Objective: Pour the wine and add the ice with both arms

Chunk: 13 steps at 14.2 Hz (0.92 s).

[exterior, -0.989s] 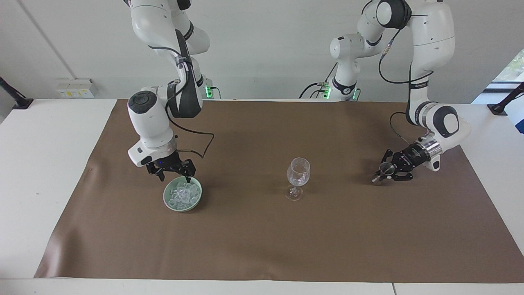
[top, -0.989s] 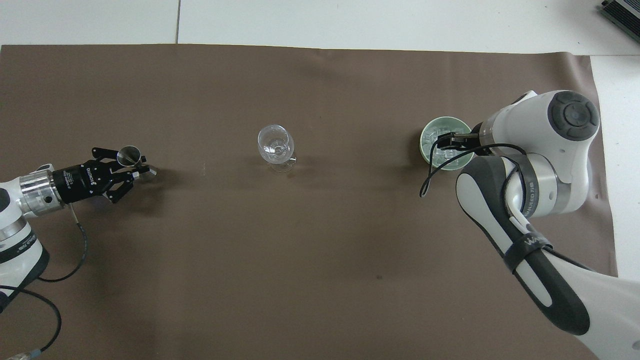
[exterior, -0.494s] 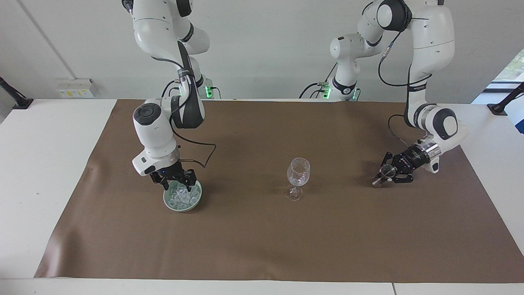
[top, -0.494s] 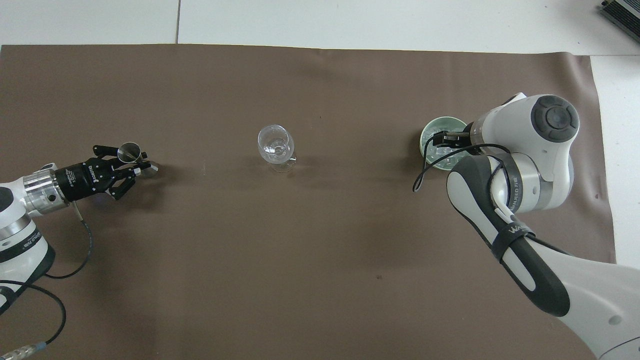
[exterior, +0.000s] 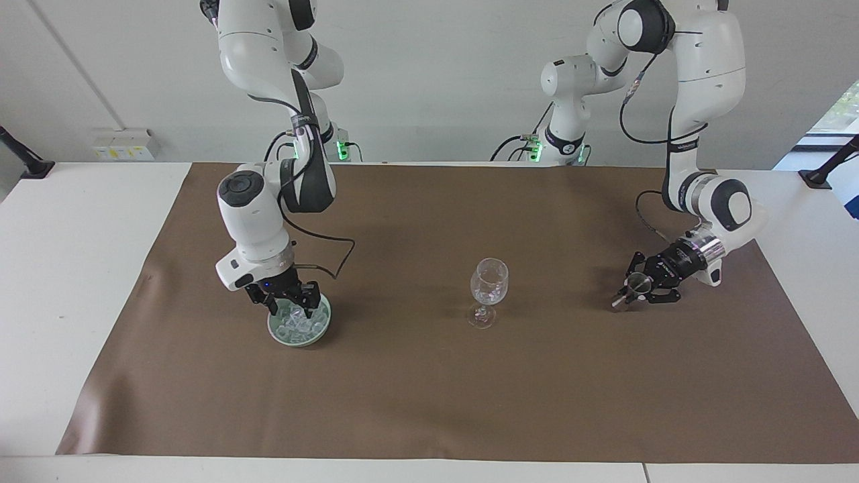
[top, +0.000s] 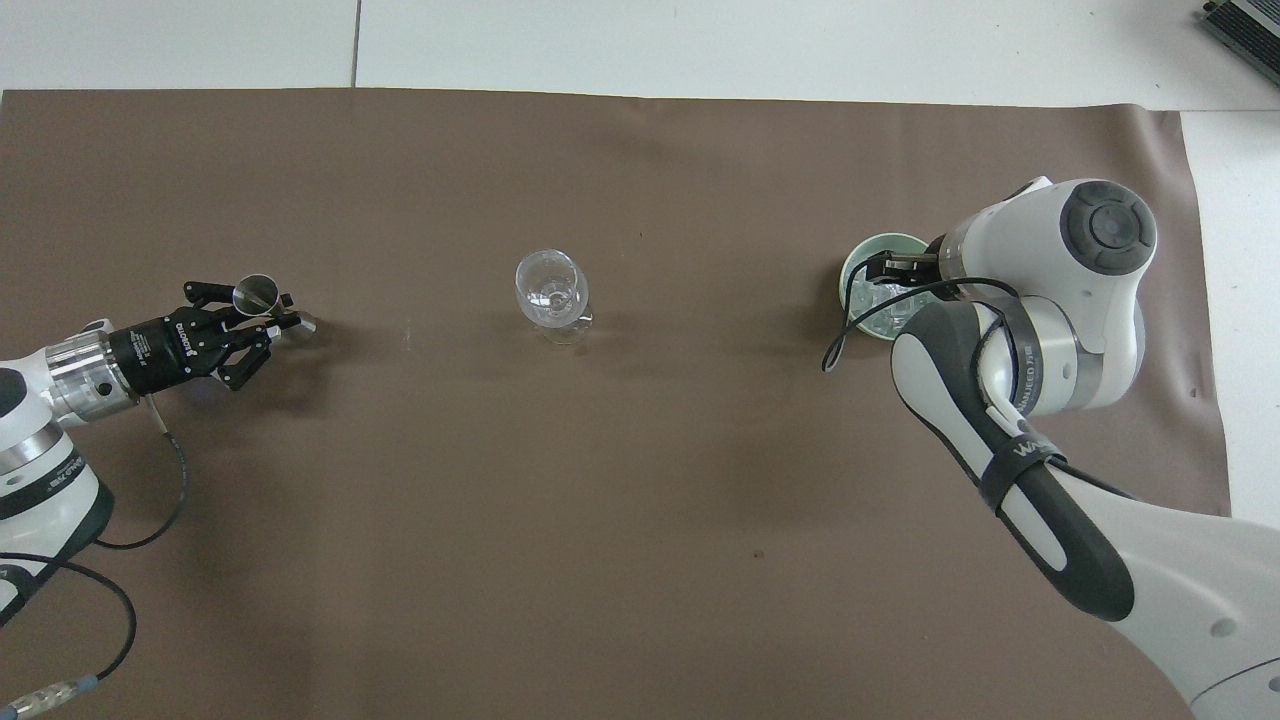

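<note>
A pale green bowl (exterior: pixel 321 331) holds the ice (exterior: pixel 299 325), a heap of small clear cubes, toward the right arm's end of the table. My right gripper (exterior: pixel 290 311) points down into the bowl with its fingers apart and its tips just above the cubes; in the overhead view the gripper (top: pixel 884 268) covers part of the bowl (top: pixel 868 247). A clear stemmed glass (exterior: pixel 488 282) stands upright mid-table and also shows in the overhead view (top: pixel 548 285). My left gripper (exterior: pixel 635 293) is shut on a small metal jigger (top: pixel 256 294), held tilted low over the cloth.
A brown cloth (exterior: pixel 429 396) covers most of the white table (exterior: pixel 74 221). Black cables hang from both wrists. A dark device (top: pixel 1245 22) sits at the table corner farthest from the robots, at the right arm's end.
My right gripper has come down closer over the ice and its fingers have narrowed. My left gripper has shifted slightly with the jigger. The glass has not moved.
</note>
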{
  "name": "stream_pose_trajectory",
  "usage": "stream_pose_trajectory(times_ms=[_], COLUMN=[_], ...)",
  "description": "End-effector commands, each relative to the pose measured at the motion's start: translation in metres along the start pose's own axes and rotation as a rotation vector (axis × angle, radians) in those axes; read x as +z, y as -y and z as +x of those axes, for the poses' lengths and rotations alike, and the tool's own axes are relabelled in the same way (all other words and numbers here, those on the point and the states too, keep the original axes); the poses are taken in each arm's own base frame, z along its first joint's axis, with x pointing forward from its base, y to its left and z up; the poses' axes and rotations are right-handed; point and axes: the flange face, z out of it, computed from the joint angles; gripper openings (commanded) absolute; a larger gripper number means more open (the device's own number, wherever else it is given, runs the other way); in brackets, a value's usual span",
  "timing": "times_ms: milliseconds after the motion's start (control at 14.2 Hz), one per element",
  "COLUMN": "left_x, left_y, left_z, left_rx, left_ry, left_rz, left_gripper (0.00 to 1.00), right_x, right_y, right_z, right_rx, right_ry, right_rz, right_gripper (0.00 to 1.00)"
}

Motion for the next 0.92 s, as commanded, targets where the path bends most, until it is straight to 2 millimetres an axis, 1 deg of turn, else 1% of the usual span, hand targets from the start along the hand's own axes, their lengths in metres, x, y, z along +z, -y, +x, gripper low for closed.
stream_pose_trajectory(times_ms=[0,283,353,424,494,706,848], left_x=[0.001,0.000,0.001,0.002,0.002,0.002,0.003], left_y=[-0.007,-0.006,-0.004,-0.004,-0.005,-0.005,-0.004], left_z=[0.006,0.009,0.011,0.012,0.012,0.013,0.013], left_rx=[0.016,0.030,0.042,0.048,0.049,0.048,0.047], left_ry=[0.022,0.022,0.023,0.025,0.024,0.023,0.022], left_rz=[-0.008,-0.012,-0.012,-0.013,-0.014,-0.014,-0.013], left_gripper=[0.00,0.00,0.00,0.00,0.00,0.01,0.08], right_x=[0.002,0.000,0.001,0.001,0.001,0.004,0.005], right_y=[0.004,0.006,0.017,0.021,0.021,0.021,0.020], right_z=[0.008,0.009,0.006,0.005,0.005,0.002,0.002], right_rx=[0.032,0.062,0.070,0.078,0.081,0.092,0.088], right_ry=[-0.015,-0.018,-0.014,-0.013,-0.011,-0.002,0.000], right_rz=[-0.002,0.002,0.004,0.004,0.004,-0.001,-0.005], right_gripper=[0.80,0.67,0.67,0.66,0.62,0.62,0.63])
